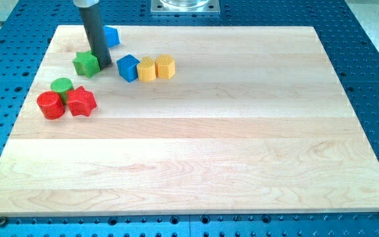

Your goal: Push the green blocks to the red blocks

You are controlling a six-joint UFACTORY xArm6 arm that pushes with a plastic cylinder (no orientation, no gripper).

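A green star block (85,63) sits near the view's top left. My tip (104,66) rests on the board touching the star's right side. A green cylinder (62,86) lies lower left, touching a red cylinder (50,105) and a red star block (81,101). The green star is a short gap above and right of that cluster.
A blue cube (128,67) lies just right of my tip. Two yellow blocks (147,68) (165,66) sit right of the cube. Another blue block (112,36) is partly hidden behind the rod. The wooden board (209,145) lies on a blue perforated table.
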